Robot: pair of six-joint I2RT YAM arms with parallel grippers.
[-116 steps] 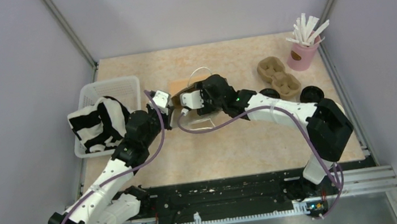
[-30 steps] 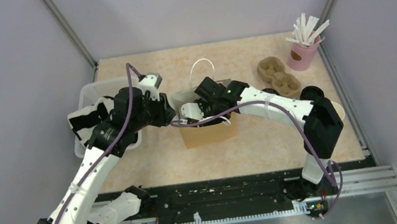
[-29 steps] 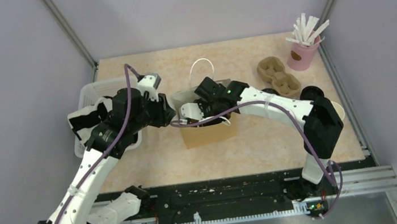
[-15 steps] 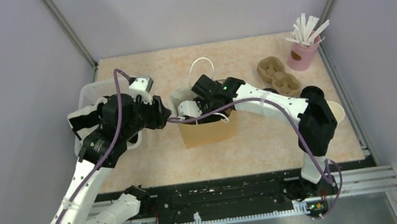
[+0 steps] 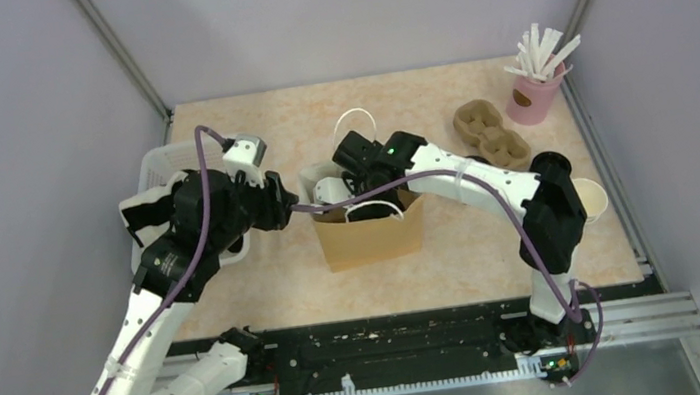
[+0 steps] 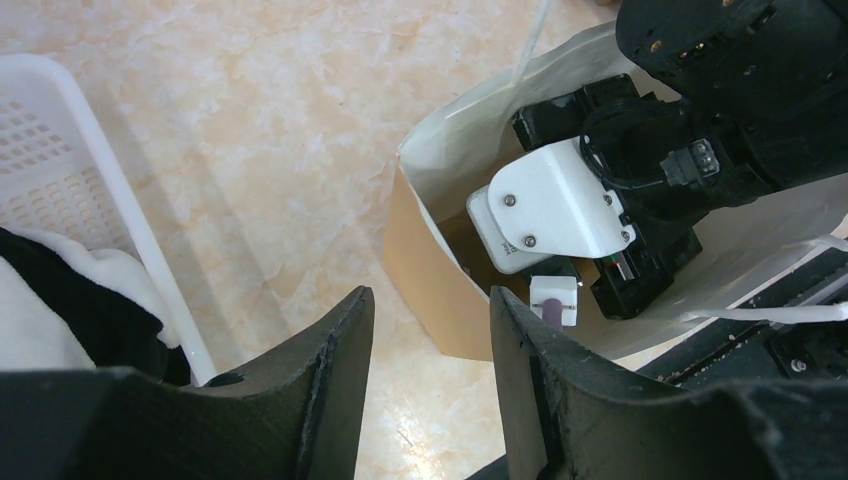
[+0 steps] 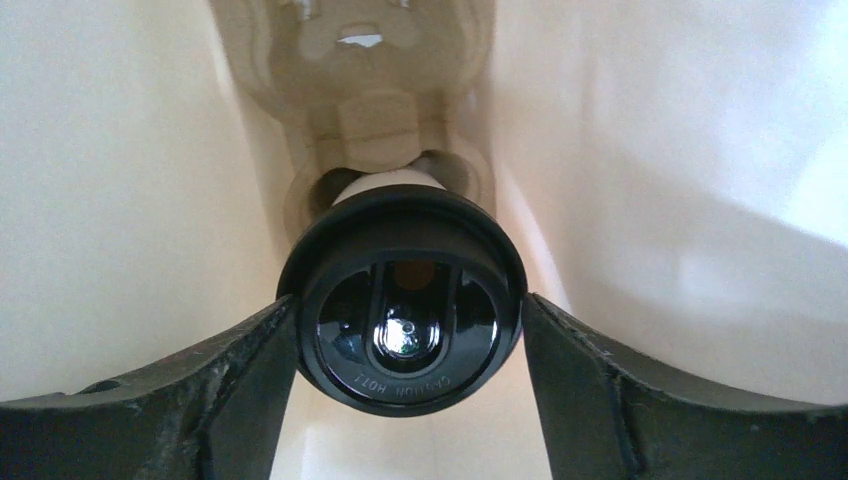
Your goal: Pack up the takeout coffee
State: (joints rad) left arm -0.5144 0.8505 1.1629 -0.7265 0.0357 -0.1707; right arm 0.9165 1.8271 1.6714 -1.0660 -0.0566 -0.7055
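Right wrist view puts us inside the brown paper bag (image 5: 371, 240). Between the jaws of the right gripper (image 7: 408, 300) a takeout coffee (image 7: 402, 335) — white cup, black lid — sits upright in a pocket of a pulp carrier (image 7: 372, 120) low in the bag. We judge one cup packed, or nearly so; the pocket behind it looks empty. The jaws stand wide, one finger at each edge of the lid, and we cannot tell whether they pinch it or only flank it.

Outward, the left gripper (image 6: 430, 295) hangs just beside the bag's left rim, jaws apart and holding nothing. Farther out on the counter (image 5: 415, 99) lie a second carrier (image 5: 489, 135) and a lidless cup (image 5: 590, 198). The right arm may hide other capped cups — we cannot count what remains.
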